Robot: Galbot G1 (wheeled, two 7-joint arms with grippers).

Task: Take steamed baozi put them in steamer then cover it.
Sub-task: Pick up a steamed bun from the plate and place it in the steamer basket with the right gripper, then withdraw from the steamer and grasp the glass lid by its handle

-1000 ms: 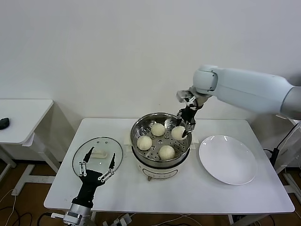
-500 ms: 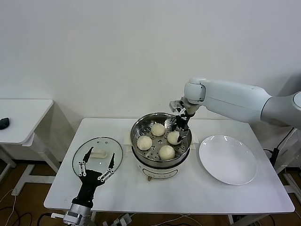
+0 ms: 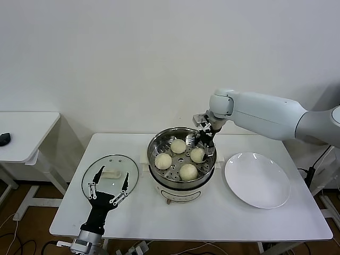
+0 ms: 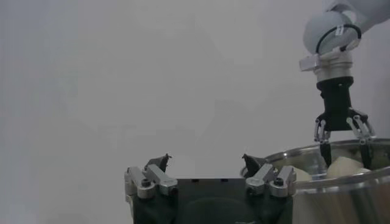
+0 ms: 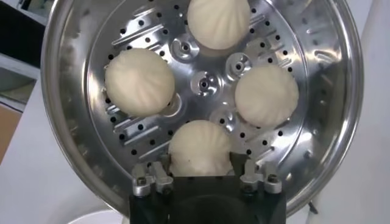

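The steamer stands mid-table on its cream base, with all four steamed baozi inside: one at the back, one at the left, one at the front and one at the right. My right gripper reaches down into the basket, opening around the right baozi, which rests on the perforated floor. The left wrist view shows that gripper straddling the bun. My left gripper is open above the glass lid, empty.
An empty white plate lies right of the steamer. The lid lies flat at the table's left. A second white table with a dark object stands farther left. A wall rises behind.
My right gripper carried the baozi from above the steamer's right rim down into the basket and set it on the floor. My left arm has not moved.
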